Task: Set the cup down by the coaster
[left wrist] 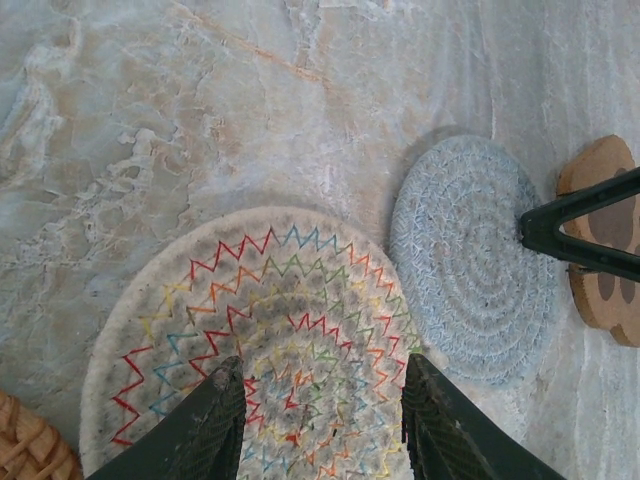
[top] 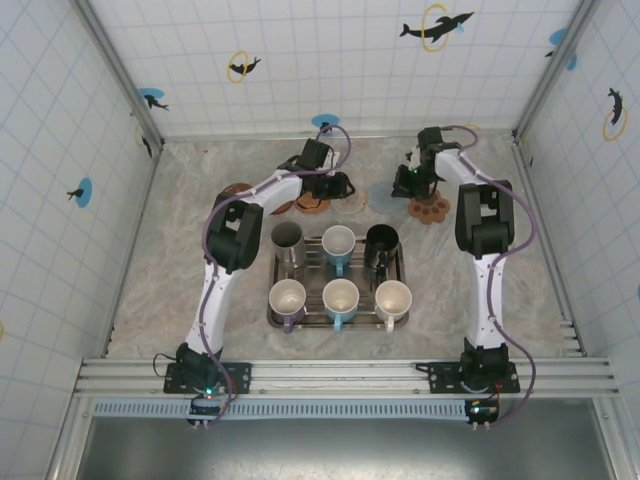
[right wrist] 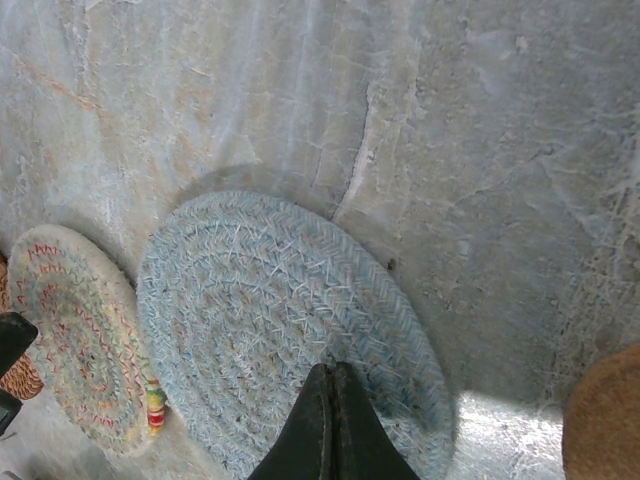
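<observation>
Along the far side of the desk [top: 180, 260], reading from the left, a wicker coaster [left wrist: 30, 450] sits just beside the zigzag-stitched coaster [left wrist: 270, 300]. The left end effector [left wrist: 320, 365] hangs close over that one, fingers apart with nothing between them. Next comes the blue coaster [right wrist: 260, 320], where the right end effector [right wrist: 327, 380] is pinched together and empty, tips low over the weave; I cannot tell whether they touch it. Beyond lies a wooden coaster [left wrist: 600, 200]. Every cup [top: 341, 297] stands in the tray [top: 362, 272] nearer the bases, well apart from both end effectors, so the placing has not begun. Risks, as I judge them: the two end effectors are near each other and could clash when pulled back, a low fingertip could snag a woven coaster and drag it, and an arm swinging across the tray could knock a cup over. With the coasters packed this close, a cup set between them might land on a rim and tip.
</observation>
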You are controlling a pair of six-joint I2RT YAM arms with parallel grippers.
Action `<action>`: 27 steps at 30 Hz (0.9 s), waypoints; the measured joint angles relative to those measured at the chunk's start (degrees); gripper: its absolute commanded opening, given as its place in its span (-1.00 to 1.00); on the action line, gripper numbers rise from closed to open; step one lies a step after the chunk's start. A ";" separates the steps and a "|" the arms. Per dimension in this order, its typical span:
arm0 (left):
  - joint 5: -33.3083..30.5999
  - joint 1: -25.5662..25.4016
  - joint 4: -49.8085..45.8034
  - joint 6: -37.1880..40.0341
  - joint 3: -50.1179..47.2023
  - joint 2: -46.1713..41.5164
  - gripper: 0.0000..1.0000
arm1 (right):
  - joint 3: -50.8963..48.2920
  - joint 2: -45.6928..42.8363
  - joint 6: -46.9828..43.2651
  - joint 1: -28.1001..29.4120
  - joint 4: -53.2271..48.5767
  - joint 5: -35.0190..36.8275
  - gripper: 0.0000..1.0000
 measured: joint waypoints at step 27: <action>-1.53 0.00 1.66 0.00 -1.62 -11.45 -0.10 | -3.48 -1.88 -0.13 -0.28 1.38 0.00 -1.00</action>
